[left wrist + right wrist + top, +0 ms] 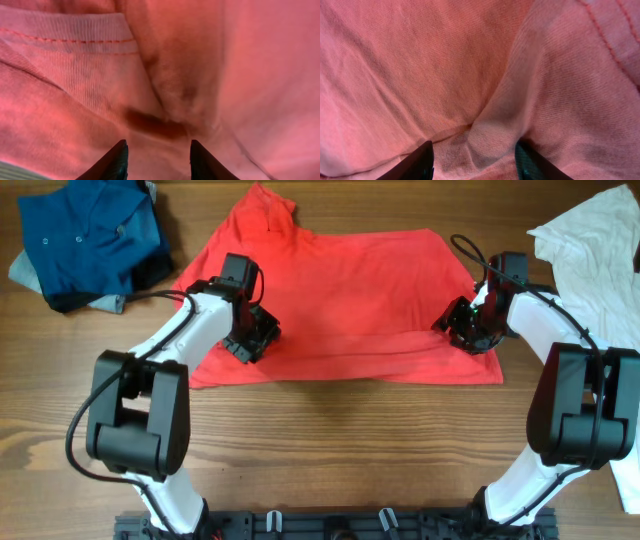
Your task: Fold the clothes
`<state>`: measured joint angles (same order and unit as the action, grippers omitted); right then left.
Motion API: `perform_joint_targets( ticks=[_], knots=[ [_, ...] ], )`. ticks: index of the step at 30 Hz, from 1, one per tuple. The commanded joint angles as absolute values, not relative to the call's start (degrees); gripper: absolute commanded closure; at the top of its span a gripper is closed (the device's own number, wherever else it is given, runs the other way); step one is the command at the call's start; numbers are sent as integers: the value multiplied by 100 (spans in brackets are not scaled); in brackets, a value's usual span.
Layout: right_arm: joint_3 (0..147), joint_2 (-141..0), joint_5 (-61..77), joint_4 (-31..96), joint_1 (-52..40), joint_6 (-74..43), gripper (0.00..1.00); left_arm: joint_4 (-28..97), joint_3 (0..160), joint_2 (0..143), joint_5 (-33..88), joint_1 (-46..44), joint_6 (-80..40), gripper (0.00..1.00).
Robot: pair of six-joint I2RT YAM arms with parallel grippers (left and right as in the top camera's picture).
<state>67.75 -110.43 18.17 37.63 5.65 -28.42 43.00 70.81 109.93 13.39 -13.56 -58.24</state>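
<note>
Overhead, the red shirt (340, 290) lies mostly flat in the middle of the wooden surface (330, 440), with the left gripper (252, 338) on its bottom left side and the right gripper (462, 328) on its bottom right side. Both grippers are spread apart, each with a soft bump of cloth between its fingers, so I think they should squeeze tight together, then lift slowly. The cloth is thin, soft knit with a stitched hem, so it will likely sag.

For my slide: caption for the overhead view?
Left gripper and right gripper at opposite edges of the T-shirt; blue garment and white garment flank it.
</note>
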Motion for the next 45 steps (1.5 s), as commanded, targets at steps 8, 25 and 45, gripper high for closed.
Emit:
perform_joint_targets(
  ticks=[8,25,45],
  knots=[
    [6700,-11220,1632,3879,526,-2849,47,3892,7148,11246,1232,-1323,-6093,64],
    [6700,-11220,1441,3575,526,-3168,91,3428,7148,11246,934,-1323,-6040,96],
    [6713,-11218,613,3240,526,-3719,93,3186,7153,11240,-504,-1321,-4805,73]
  ],
)
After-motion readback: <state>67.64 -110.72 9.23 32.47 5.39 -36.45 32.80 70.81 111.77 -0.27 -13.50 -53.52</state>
